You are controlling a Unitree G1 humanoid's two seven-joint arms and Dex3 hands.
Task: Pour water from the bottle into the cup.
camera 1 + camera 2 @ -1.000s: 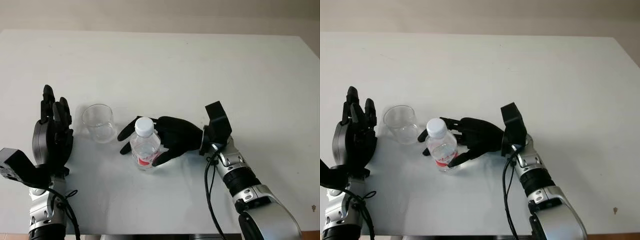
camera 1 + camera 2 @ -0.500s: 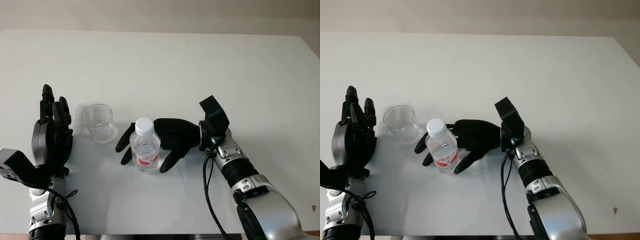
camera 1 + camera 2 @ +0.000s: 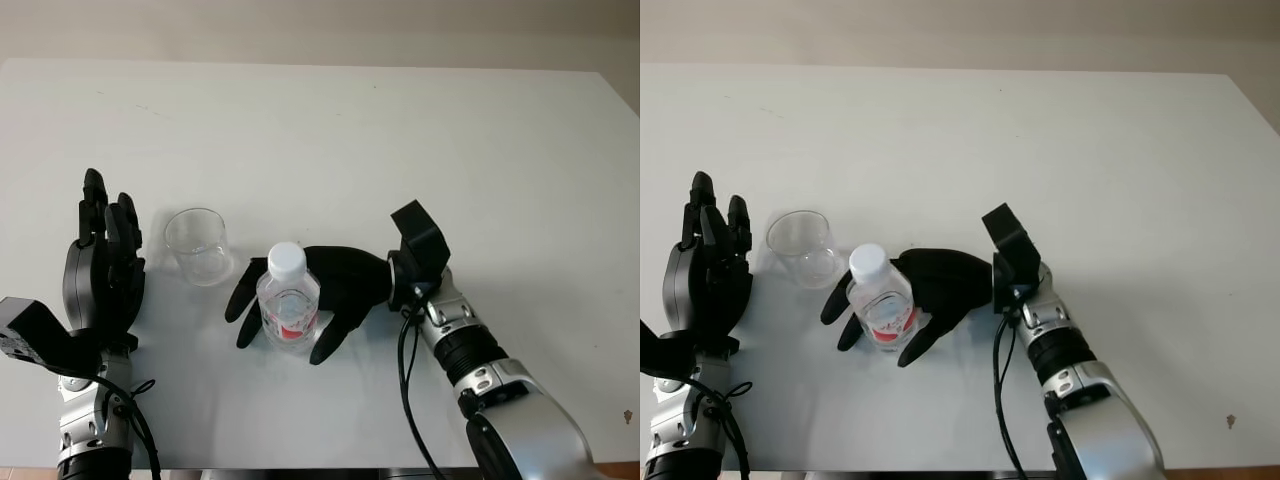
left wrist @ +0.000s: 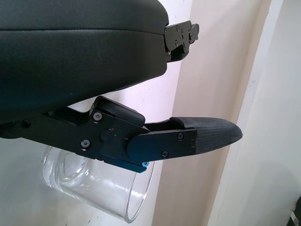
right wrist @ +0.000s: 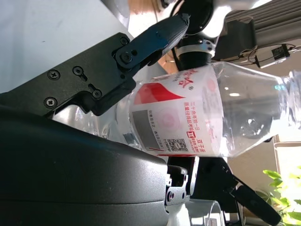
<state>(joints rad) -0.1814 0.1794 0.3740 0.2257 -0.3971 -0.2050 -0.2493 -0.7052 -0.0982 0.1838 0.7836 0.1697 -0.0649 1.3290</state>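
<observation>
On table point(image 3: 420, 130) | one bottle point(image 3: 288, 305), right robot hand point(image 3: 320, 295) closing around it | one cup point(image 3: 197, 246) | left robot hand point(image 3: 102, 275) open

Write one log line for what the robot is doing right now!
right hand: around bottle, grasp unclear | bottle: upright, capped | cup: upright beside bottle | left hand: open, left of cup

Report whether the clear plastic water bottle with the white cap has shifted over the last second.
Yes, slightly. The clear plastic water bottle, standing between the right hand's fingers, has moved toward the table's near edge, away from the unmoved clear glass cup.
</observation>
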